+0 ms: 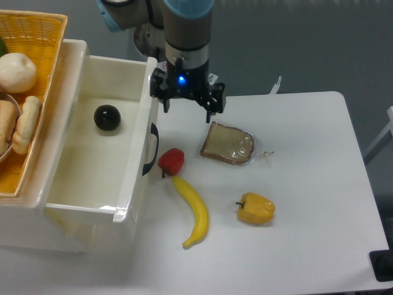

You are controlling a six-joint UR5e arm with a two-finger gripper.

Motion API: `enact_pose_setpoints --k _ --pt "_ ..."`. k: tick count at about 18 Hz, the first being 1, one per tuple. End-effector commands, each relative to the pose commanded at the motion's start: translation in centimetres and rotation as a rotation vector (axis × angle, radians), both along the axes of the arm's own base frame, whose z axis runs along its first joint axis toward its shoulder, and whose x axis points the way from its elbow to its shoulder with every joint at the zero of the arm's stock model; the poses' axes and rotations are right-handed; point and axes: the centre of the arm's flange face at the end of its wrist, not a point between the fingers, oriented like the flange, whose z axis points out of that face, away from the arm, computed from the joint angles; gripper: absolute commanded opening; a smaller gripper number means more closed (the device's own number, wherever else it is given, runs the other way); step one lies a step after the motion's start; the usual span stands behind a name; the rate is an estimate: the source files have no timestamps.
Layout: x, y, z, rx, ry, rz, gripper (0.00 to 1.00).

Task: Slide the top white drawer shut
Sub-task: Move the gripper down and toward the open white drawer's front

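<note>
The top white drawer (140, 92) is pulled out to the right from the cabinet at the left. Its cream-white box is open on top, with a black ball (107, 117) lying inside. Its black arched handle (150, 149) sits on the front panel and faces right. My gripper (187, 109) points down over the table just right of the far end of the front panel, beyond the handle. It is open and empty. One fingertip (166, 106) is close to the panel; I cannot tell whether it touches.
A yellow wicker basket (43, 37) with food sits on the cabinet at top left. On the table right of the drawer lie a red pepper (172, 161) near the handle, a banana (193, 212), a bread slice in plastic (228, 144) and a yellow pepper (256, 209).
</note>
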Motion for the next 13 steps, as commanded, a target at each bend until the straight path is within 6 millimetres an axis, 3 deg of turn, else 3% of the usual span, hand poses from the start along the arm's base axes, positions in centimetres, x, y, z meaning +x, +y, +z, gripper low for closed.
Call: enact_pose_setpoints --k 7,13 --pt "-3.4 -0.2 -2.5 -0.007 -0.010 0.040 1.00" --pt "-4.9 0.5 -5.1 -0.038 -0.016 0.061 1.00"
